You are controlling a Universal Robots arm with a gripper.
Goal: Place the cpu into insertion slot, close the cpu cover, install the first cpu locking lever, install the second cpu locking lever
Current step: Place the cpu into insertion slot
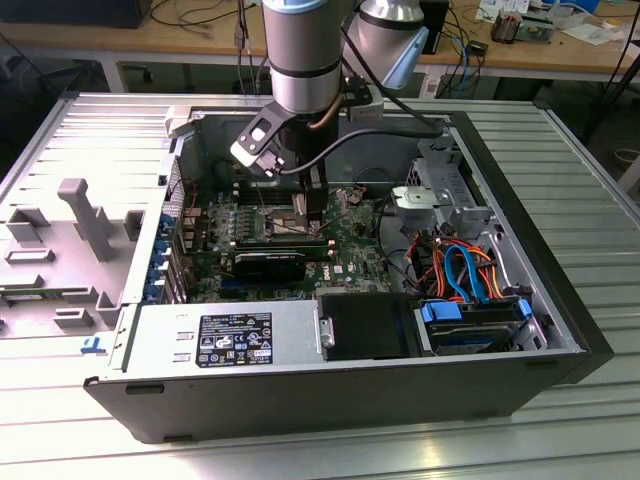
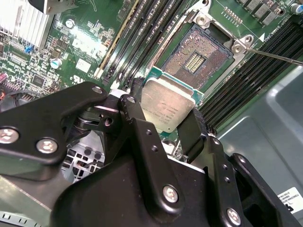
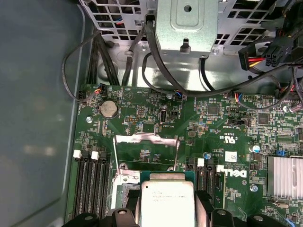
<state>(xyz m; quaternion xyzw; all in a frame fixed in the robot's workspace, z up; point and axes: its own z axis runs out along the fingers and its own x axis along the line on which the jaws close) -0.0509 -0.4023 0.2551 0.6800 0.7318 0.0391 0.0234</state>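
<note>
A: So, the exterior view?
B: The black two-fingered gripper [image 1: 312,208] hangs low inside the open grey metal computer case [image 1: 400,400], over the green circuit board [image 1: 348,260].
A: And the second wrist view?
B: Its fingers [image 2: 136,101] pinch the flat square silvery cpu [image 2: 168,106] by two opposite edges, just beside the uncovered, dark-centred square insertion slot [image 2: 196,56].
A: First wrist view?
B: The thin silver metal cpu cover [image 3: 147,137] stands swung up and open, near the held cpu.
</note>
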